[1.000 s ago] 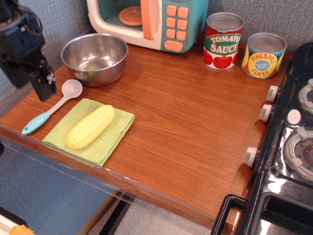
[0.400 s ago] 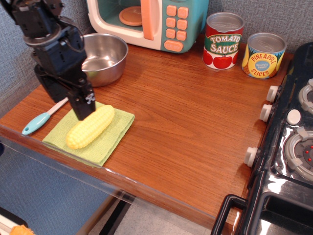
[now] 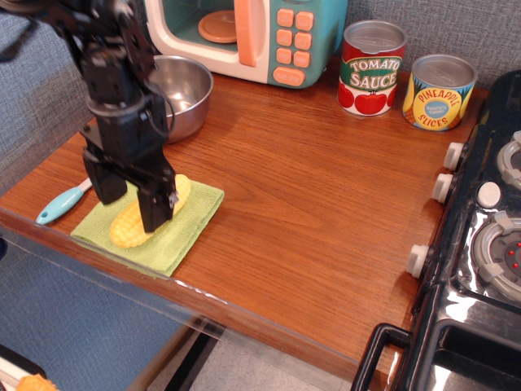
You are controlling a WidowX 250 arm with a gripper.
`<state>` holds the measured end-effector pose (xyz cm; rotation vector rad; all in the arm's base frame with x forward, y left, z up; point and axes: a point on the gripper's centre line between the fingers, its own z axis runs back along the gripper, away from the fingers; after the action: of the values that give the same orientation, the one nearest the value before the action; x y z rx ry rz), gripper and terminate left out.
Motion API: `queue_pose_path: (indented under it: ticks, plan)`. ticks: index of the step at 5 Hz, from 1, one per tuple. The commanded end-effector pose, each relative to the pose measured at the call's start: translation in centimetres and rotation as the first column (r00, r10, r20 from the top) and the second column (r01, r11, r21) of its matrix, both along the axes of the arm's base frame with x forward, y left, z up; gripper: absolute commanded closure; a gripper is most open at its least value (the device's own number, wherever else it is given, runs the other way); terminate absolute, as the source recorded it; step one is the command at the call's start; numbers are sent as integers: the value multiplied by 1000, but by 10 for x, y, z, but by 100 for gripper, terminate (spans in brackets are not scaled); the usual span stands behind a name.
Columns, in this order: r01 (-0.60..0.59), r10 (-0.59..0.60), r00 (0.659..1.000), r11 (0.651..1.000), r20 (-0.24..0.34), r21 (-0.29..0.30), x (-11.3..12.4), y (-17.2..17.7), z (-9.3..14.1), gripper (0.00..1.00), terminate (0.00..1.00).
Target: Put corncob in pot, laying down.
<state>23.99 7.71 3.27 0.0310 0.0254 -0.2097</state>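
The yellow, bumpy-kernelled plastic corncob [image 3: 130, 224] is seen lying flat on a light green cloth [image 3: 189, 224] near the front left edge of the brown wooden bench [image 3: 326, 204]. The black tool [image 3: 130, 204] is positioned directly over it, jaws spread and one finger [image 3: 156, 205] on either side of the cob's middle, apparently so that it can be gripped across its width and kept level. Contact is not confirmed; no closure on the cob is visible. The round shiny steel pot [image 3: 186, 90] stands behind, near the teal toy microwave [image 3: 244, 32], partly hidden by the arm. A teal-handled spoon [image 3: 59, 204] lies just left of the cloth. Judged stage: pre-grasp. Lift and transfer to the pot are judged outstanding.
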Motion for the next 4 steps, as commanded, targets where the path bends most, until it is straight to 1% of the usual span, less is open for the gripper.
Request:
queue_pose_path:
  ticks: [1,2,3,4]
  plan:
    - [46,-45,999,998,24,-33,3,-15,-2,0,0]
    - [88,-87,995,996,55,-30,1,-20,5,100,0]
    - [92,-87,990,995,113,-40,5,-13,28,100,0]
    - [12,0,976,998,217,-57,25,14,69,100,0]
